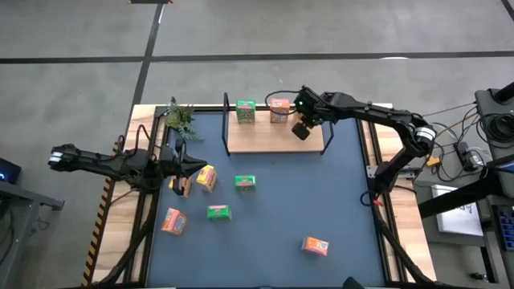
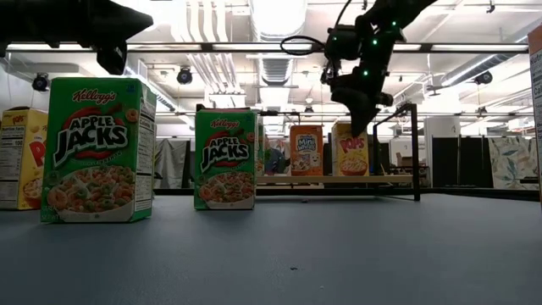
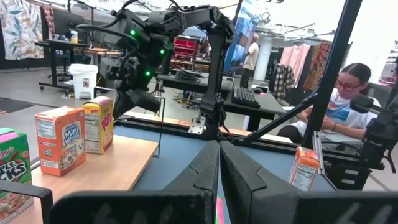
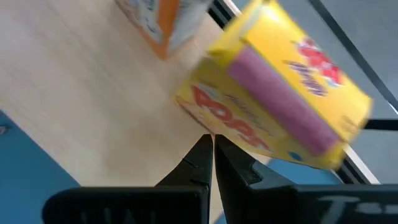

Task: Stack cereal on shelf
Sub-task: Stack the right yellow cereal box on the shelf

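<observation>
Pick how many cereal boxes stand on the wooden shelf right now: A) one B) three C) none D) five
B: on the shelf stand an Apple Jacks box, a Mini-Wheats box and a yellow Pops box; the other boxes lie off it on the blue mat.

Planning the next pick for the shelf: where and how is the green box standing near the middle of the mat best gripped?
The green box stands upright on the mat, apart from the other loose boxes. Judging by that pose, come straight down from above and close the fingers across its narrow depth, on the two broad printed faces near the top edge. The nearer left gripper, now shut, would first have to open.
</observation>
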Action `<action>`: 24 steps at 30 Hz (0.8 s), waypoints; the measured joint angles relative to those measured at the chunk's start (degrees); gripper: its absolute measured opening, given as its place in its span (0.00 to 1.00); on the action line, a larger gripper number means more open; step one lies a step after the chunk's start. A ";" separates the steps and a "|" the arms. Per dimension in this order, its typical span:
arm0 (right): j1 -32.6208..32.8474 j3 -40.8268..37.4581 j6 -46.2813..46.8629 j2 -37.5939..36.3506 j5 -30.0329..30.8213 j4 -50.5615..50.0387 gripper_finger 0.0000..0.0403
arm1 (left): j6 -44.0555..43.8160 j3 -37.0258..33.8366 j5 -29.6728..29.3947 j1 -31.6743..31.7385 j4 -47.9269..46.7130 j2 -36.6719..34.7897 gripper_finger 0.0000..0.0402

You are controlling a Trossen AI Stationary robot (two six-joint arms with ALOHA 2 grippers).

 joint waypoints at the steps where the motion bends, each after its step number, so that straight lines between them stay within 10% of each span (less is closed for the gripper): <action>1: 0.09 -0.30 0.00 0.27 -0.02 0.58 0.02 | 0.00 0.00 0.00 0.00 0.00 0.00 0.00; 24: 0.21 -3.36 0.22 2.26 4.63 10.43 0.02 | 0.00 0.00 0.00 0.00 0.00 0.00 0.00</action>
